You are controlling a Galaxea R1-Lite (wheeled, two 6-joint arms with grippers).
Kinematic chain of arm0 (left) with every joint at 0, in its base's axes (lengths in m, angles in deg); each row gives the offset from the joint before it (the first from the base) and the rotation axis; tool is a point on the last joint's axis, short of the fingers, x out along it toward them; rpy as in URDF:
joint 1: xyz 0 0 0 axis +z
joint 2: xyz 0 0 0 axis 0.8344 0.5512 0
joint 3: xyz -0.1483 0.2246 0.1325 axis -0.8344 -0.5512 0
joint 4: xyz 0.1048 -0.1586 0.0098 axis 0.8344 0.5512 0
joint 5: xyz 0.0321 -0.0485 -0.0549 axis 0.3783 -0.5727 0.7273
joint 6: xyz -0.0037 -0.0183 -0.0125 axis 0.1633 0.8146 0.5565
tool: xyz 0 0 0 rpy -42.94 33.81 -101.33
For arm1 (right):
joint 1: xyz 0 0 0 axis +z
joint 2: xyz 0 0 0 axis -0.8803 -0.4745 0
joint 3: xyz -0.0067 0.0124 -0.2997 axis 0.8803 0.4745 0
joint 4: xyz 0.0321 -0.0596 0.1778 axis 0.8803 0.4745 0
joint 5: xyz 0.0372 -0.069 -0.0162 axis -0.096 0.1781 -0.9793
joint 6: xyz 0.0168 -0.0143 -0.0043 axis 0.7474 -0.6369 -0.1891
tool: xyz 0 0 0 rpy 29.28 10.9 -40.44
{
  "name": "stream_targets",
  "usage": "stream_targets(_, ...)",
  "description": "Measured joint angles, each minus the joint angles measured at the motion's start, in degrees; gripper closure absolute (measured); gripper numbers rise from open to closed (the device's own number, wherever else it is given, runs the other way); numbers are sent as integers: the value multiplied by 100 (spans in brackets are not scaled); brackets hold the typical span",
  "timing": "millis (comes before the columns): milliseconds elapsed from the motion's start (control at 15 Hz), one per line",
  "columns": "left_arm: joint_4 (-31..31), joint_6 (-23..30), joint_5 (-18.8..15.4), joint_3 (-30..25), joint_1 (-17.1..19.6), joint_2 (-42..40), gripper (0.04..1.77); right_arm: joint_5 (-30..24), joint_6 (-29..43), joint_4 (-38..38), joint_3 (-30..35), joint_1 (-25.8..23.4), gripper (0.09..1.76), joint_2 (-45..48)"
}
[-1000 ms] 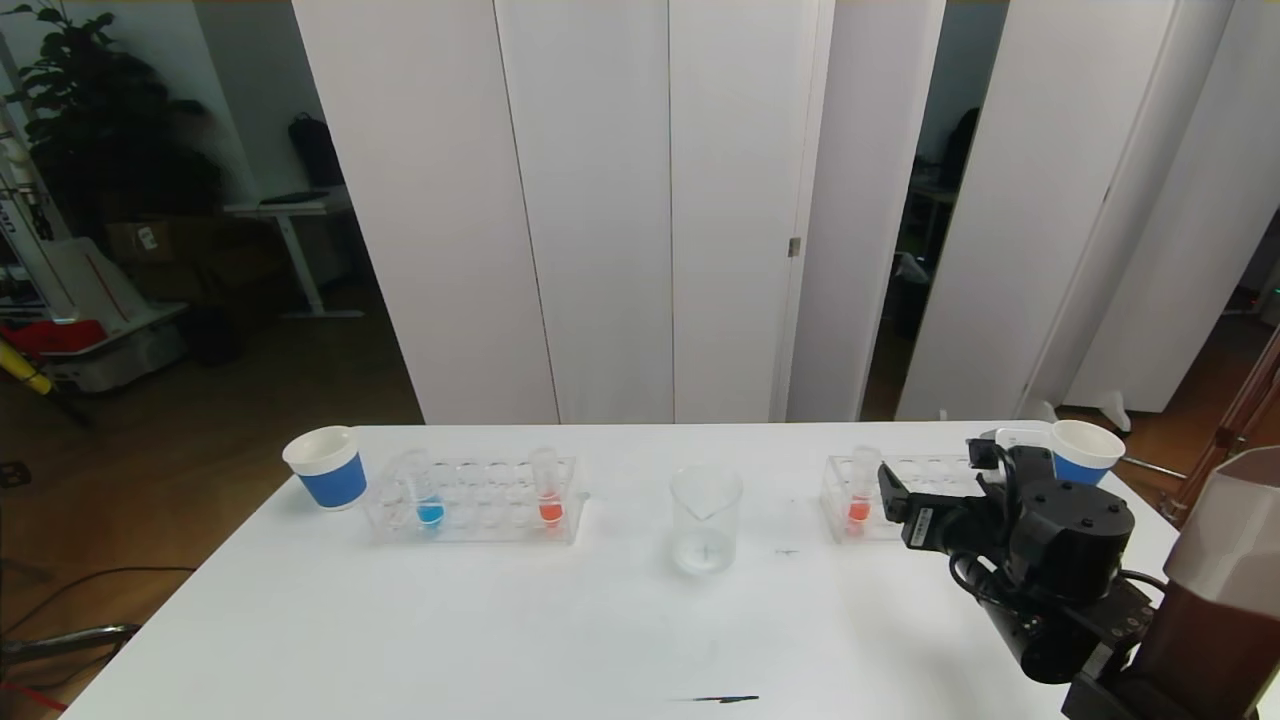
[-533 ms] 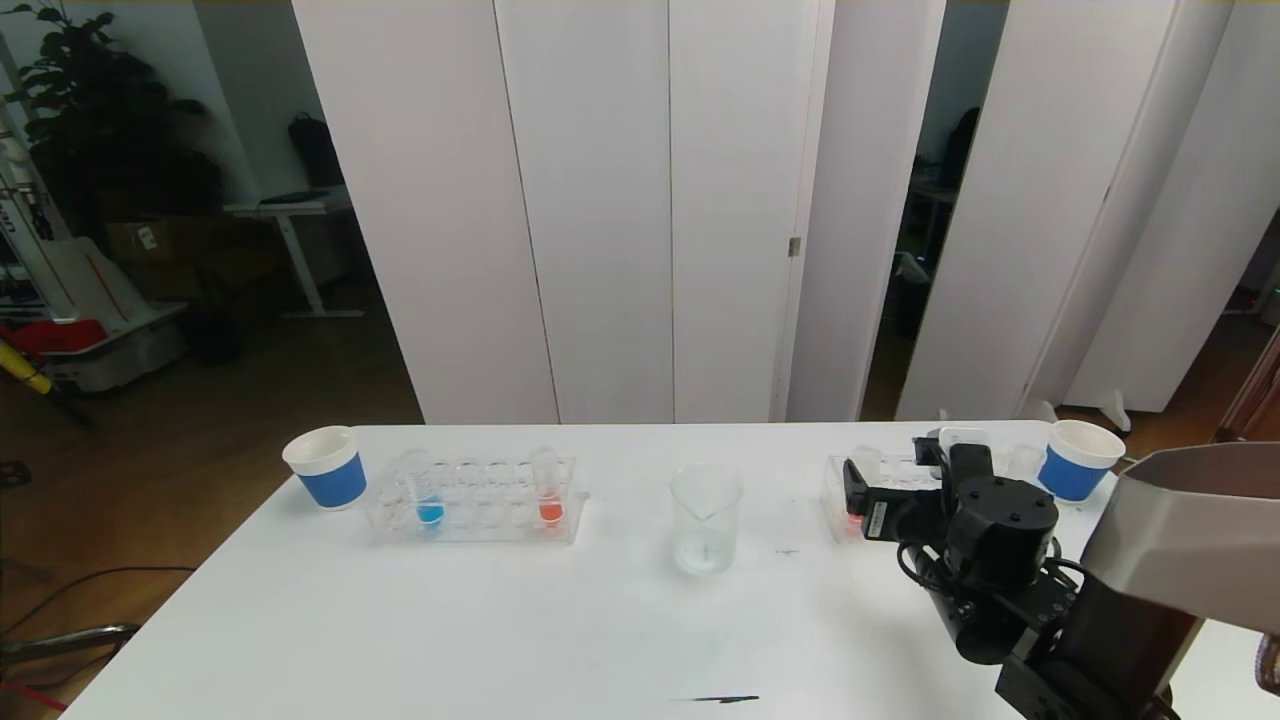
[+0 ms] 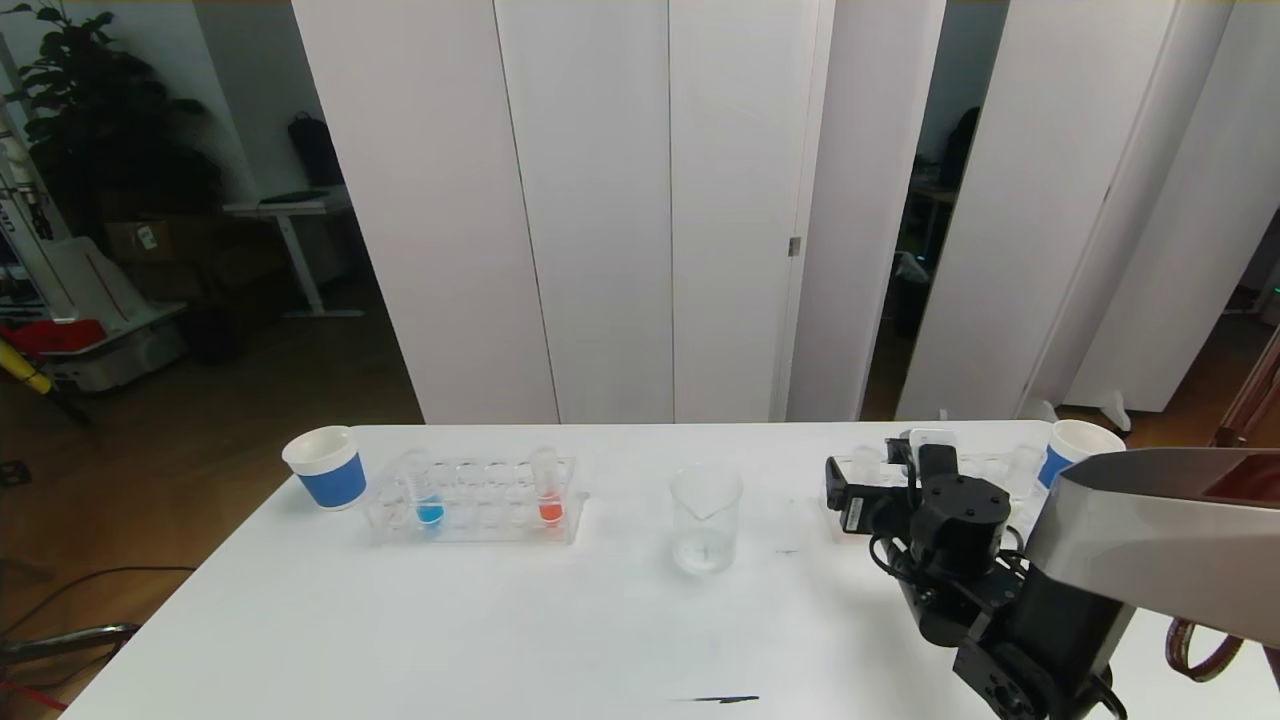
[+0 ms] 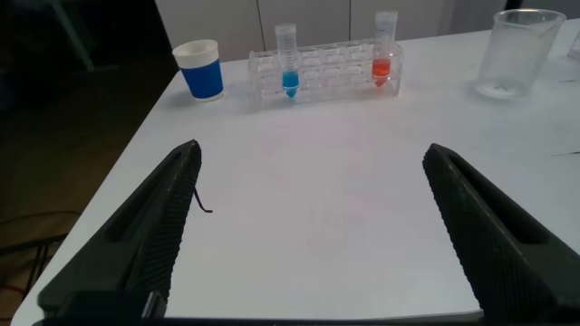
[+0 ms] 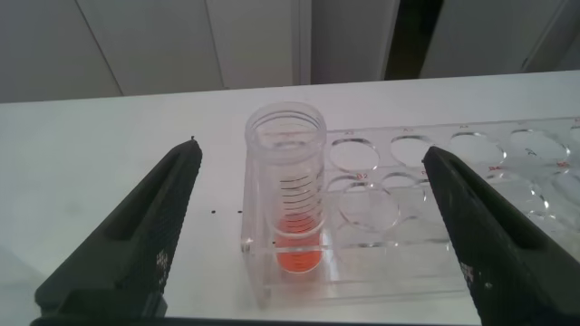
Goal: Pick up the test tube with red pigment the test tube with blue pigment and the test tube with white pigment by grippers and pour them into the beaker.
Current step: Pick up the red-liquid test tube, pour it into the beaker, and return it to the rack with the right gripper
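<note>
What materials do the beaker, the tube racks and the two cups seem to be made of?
The beaker looks like clear glass: see-through, glossy, with a spout. Both racks, left and right, look like clear moulded plastic or acrylic, with round holes. The left cup and right cup look like matte white paper with blue bands.
</note>
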Motion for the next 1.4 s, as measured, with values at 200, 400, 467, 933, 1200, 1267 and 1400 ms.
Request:
stream_targets(200, 0, 0, 0, 0, 0, 0, 6, -6, 0, 0, -127, 45, 10, -171)
stream_targets(400, 0, 0, 0, 0, 0, 0, 6, -13, -2, 2, -227, 56, 10, -238)
stream_targets(467, 0, 0, 0, 0, 0, 0, 6, -13, -4, -2, -257, 56, 10, -249)
stream_targets(933, 2, 2, 0, 0, 0, 0, 6, -17, -74, -2, -422, 11, 10, -276)
stream_targets(1200, 0, 0, 0, 0, 0, 0, 6, -22, -100, 2, -491, -27, 10, -300)
stream_targets(1267, 0, 0, 0, 0, 0, 0, 6, -22, -105, 2, -496, -27, 10, -301)
stream_targets(1400, 0, 0, 2, 0, 0, 0, 6, -20, -116, 2, -501, -22, 10, -306)
